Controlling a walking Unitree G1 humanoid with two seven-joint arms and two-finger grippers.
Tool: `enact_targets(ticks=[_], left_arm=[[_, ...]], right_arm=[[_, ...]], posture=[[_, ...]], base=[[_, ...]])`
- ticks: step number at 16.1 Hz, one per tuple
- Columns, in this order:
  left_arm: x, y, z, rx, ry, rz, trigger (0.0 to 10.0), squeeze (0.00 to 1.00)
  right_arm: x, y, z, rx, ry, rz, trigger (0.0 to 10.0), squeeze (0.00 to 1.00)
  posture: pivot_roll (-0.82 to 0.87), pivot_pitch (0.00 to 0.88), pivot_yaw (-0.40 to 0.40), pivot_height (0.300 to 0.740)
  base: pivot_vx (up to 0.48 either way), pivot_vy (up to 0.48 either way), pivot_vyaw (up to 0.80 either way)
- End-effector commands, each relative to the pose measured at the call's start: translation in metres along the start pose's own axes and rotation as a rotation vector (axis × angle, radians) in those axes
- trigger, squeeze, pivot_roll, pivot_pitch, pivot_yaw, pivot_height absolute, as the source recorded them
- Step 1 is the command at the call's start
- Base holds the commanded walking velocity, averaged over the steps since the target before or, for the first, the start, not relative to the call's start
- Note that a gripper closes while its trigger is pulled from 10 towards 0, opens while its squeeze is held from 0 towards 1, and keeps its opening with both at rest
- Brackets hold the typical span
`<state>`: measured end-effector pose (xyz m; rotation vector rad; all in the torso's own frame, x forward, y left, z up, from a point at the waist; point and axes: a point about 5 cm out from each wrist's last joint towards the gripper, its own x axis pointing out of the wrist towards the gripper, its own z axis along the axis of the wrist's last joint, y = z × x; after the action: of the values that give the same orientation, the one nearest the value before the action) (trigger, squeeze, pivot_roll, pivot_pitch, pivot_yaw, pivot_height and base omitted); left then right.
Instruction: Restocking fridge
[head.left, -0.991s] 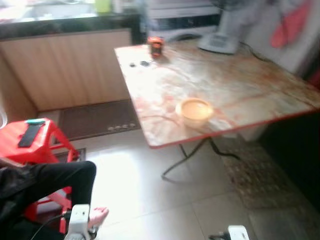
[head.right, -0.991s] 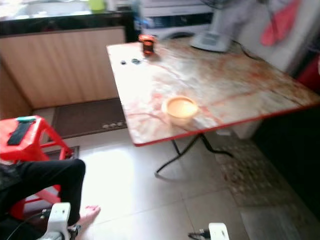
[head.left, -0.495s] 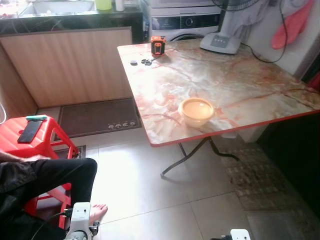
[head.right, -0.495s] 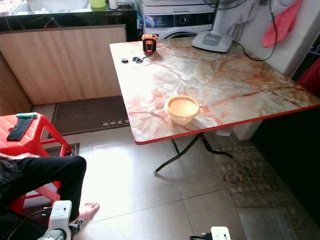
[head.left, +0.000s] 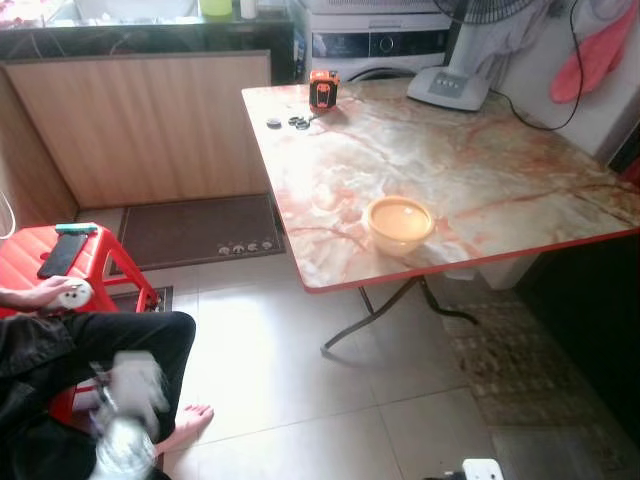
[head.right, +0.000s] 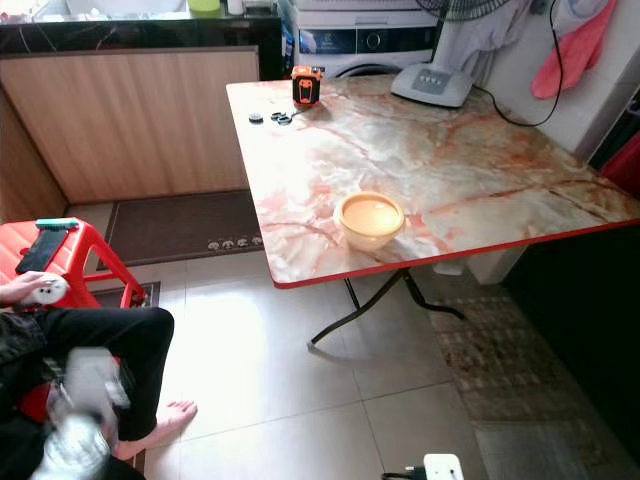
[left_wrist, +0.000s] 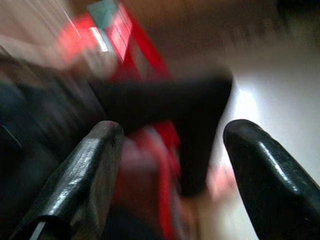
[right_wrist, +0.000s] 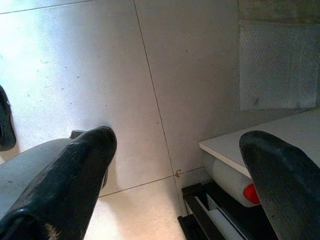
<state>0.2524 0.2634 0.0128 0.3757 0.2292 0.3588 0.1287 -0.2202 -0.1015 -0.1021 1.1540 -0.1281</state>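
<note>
My left gripper (left_wrist: 172, 135) is open with nothing between its fingers, and its wrist view is blurred by motion. Beyond it lie a seated person's black trouser leg (left_wrist: 165, 105) and a red stool (left_wrist: 125, 40). My left arm (head.left: 125, 420) is a blur low on the left, in front of that person's leg. My right gripper (right_wrist: 177, 140) hangs open over pale floor tiles (right_wrist: 90, 65), holding nothing. Beside it are a white shelf edge (right_wrist: 265, 137) and a white bottle with a red cap (right_wrist: 235, 182). A yellow bowl (head.left: 400, 222) sits near the front edge of the marble table (head.left: 480, 170).
A person sits at the lower left, a bare foot (head.left: 192, 424) on the floor and a hand holding a small white object (head.left: 72, 293) on the red stool (head.left: 95, 262), where a phone (head.left: 62, 255) lies. An orange tape measure (head.left: 322, 90) and a fan base (head.left: 448, 88) stand on the table. Dark mats (head.left: 195, 232) lie on the floor.
My left arm has swung up and is now blurred. The person's hand with a white object has come onto the stool. The camera has shifted slightly; the table things have not moved.
</note>
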Motion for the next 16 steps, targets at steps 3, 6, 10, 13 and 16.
enact_targets(ticks=[3, 6, 10, 13, 16], left_arm=[[-0.010, -0.015, 0.030, -0.008, -0.207, -0.046, 10.0, 0.00], [-0.016, -0.028, 0.072, -0.031, -0.391, -0.117, 10.0, 0.00], [-0.035, -0.063, 0.156, -0.032, -0.683, -0.308, 10.0, 0.00], [-0.044, -0.081, 0.173, -0.067, -0.714, -0.420, 10.0, 0.00], [-0.042, -0.081, 0.174, -0.148, -0.638, -0.422, 10.0, 0.00]], right_arm=[[0.000, -0.003, -0.002, -0.023, 0.006, -0.009, 10.0, 0.00], [0.000, -0.004, -0.002, -0.032, 0.007, -0.011, 10.0, 0.00], [0.000, -0.004, -0.001, -0.039, 0.003, -0.019, 10.0, 0.00], [0.000, -0.003, -0.001, -0.031, 0.002, -0.027, 10.0, 0.00], [0.000, -0.002, 0.000, -0.025, 0.000, -0.028, 10.0, 0.00]], posture=[[-0.05, 0.000, -0.071, 0.740], [-0.04, 0.000, -0.079, 0.740], [-0.05, 0.000, -0.069, 0.740], [-0.05, 0.000, -0.060, 0.740], [-0.06, 0.000, -0.058, 0.740]], base=[[0.000, 0.000, 0.00], [0.000, 0.000, 0.00], [0.000, 0.000, 0.00], [0.000, 0.000, 0.00], [0.000, 0.000, 0.00]])
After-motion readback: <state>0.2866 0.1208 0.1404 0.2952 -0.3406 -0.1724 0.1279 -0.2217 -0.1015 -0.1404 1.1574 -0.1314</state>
